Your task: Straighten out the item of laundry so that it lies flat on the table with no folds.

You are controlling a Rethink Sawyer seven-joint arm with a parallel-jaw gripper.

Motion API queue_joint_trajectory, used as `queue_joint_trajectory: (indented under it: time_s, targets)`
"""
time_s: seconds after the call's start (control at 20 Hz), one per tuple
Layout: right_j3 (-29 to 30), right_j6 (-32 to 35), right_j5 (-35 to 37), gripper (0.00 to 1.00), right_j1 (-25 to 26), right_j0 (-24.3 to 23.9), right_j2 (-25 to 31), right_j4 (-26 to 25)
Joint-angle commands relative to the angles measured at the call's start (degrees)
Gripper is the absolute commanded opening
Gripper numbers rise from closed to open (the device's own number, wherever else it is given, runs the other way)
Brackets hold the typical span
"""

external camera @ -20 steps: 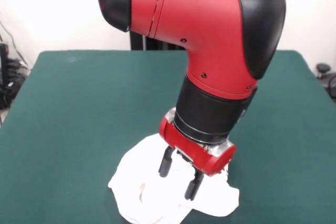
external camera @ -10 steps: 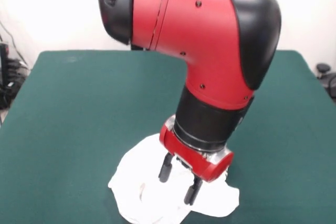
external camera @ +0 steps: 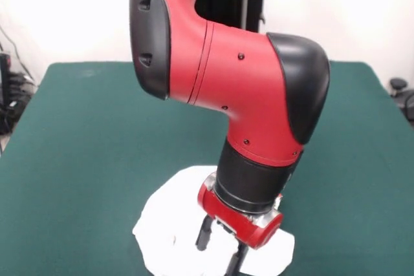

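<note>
The item of laundry [external camera: 165,219] is a crumpled white heap near the front edge of the table [external camera: 90,140], with bunched folds and raised wrinkles. The red and black arm comes down over its right half. My gripper [external camera: 220,250] points down into the heap, open, with its two black fingers [external camera: 204,234] spread apart and their tips at the cloth. Nothing is pinched between them. The arm hides the middle of the garment, and the garment's front edge runs out of view at the bottom.
Dark green tabletop stretches wide to the left, right and behind the heap. Cables and dark equipment [external camera: 8,92] sit beyond the table's left edge, and a dark object [external camera: 402,92] beyond its right edge.
The arm has dropped lower and swung its upper link upright. The gripper has come down from just above the heap until its fingertips reach the cloth. The garment has barely shifted.
</note>
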Motion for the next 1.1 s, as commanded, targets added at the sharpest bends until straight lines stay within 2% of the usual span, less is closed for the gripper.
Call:
queue_joint_trajectory:
  time_s: [0.05,0.3,0.45,0.5,0.9,1.1]
  targets:
    - [8.41,10.70,-5.49,1.00,5.13,1.42,3.89,1.38]
    - [10.00,13.99,-7.11,1.00,5.77,1.86,2.42,1.99]
    - [11.47,12.74,-7.84,1.00,5.32,1.44,2.85,2.30]
    - [12.61,11.24,-8.97,0.00,4.80,0.84,3.82,2.61]
    - [13.71,12.29,-4.25,0.00,2.23,1.23,3.59,5.34]
    - [15.68,10.68,-1.62,0.00,-1.05,1.29,3.85,6.79]
